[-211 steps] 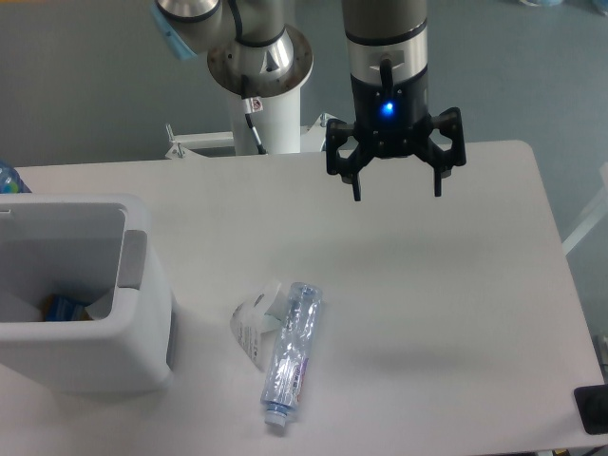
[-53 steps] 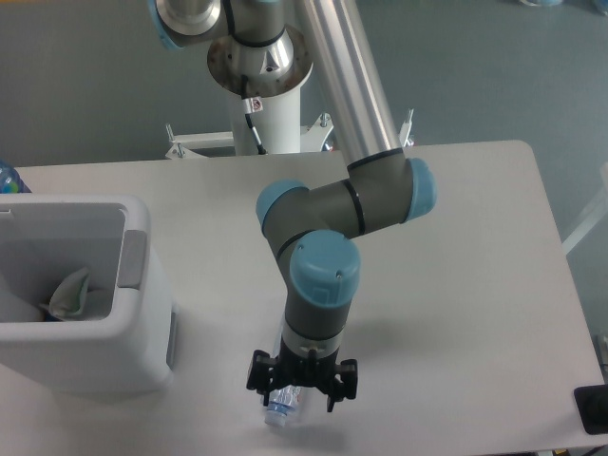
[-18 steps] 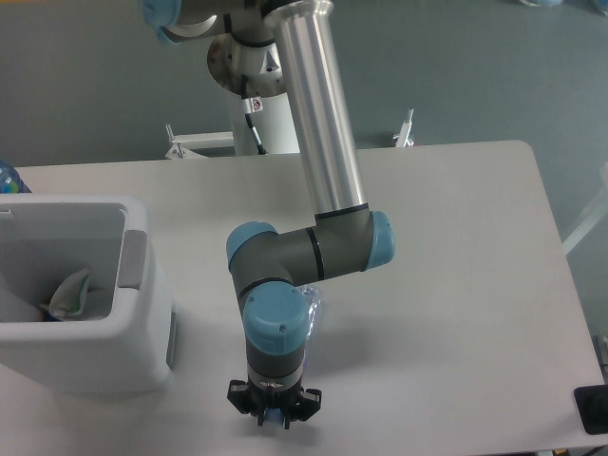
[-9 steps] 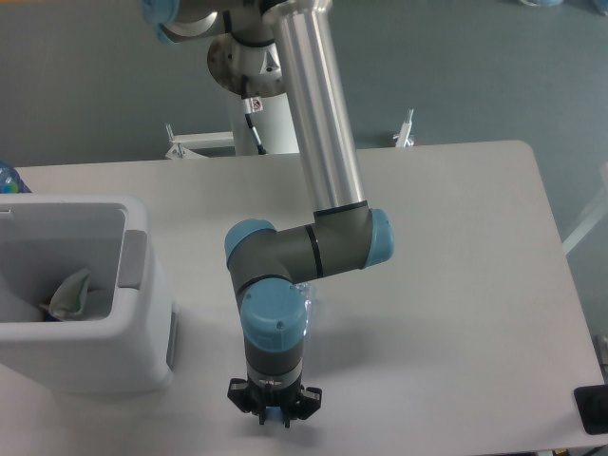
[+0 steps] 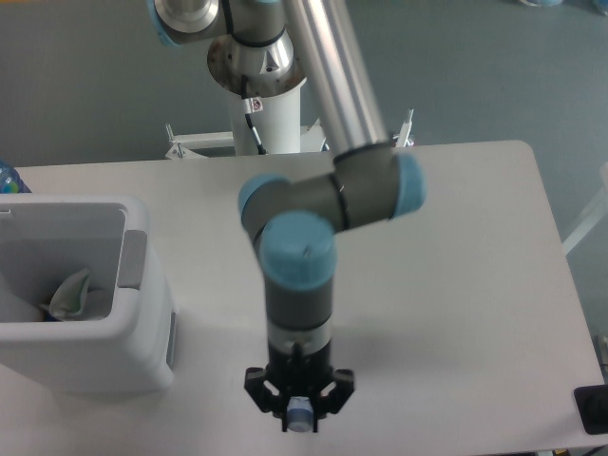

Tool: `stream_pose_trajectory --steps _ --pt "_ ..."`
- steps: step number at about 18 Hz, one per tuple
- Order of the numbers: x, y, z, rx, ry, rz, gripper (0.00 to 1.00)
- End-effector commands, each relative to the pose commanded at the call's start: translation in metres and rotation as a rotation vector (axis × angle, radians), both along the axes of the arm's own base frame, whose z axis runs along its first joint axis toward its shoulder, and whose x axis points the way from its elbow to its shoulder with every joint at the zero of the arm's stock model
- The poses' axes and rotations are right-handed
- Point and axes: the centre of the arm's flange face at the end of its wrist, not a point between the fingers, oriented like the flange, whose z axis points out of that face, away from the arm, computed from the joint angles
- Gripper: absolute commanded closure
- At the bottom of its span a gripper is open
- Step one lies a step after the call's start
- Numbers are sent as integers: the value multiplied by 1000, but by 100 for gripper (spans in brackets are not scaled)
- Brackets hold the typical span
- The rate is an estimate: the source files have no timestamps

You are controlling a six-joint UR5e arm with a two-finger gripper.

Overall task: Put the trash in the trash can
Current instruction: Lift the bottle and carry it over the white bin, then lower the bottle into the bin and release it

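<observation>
My gripper (image 5: pixel 299 404) points down over the table's front middle and is shut on the cap end of the flattened clear plastic bottle (image 5: pixel 301 415). Only the bottle's cap and neck show between the fingers; the rest is hidden behind my wrist. The white trash can (image 5: pixel 95 361) with its grey side panel stands at the left, well apart from the gripper. The crumpled white wrapper (image 5: pixel 68 293) lies inside the can.
The robot's base (image 5: pixel 258 66) stands behind the table's far edge. A blue-tinted bottle (image 5: pixel 8 178) peeks in at the left edge. A black object (image 5: pixel 591 408) sits at the table's front right corner.
The arm has swung right and risen toward the camera with the bottle's end in the gripper. The bottle no longer lies on the table. Earlier, the wrapper went from the table into the can.
</observation>
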Motion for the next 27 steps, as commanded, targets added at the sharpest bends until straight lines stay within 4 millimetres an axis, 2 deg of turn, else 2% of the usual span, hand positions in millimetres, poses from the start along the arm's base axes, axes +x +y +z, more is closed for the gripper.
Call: stream_pose_trajectory --steps 3,5,10,12,14,16,17,19,20,23,25,26,27 --pt "10 -2 61 143 56 47 76" --pt "38 1 96 200 75 23 76" --pt "127 13 141 257 95 -85 76" --pt "160 15 149 261 92 -124 76" --pt "206 26 146 253 85 -183 76" --pt "225 26 148 248 99 -173 76" --pt "241 31 148 249 96 -193 76" --pt "259 37 143 245 82 -208 76" --pt "276 42 137 236 68 -228 75" --pt "315 52 102 178 36 -282 73" --pt "321 54 76 133 20 -288 61" --pt "321 55 70 122 14 -290 58" --pt "321 55 68 119 14 -291 45"
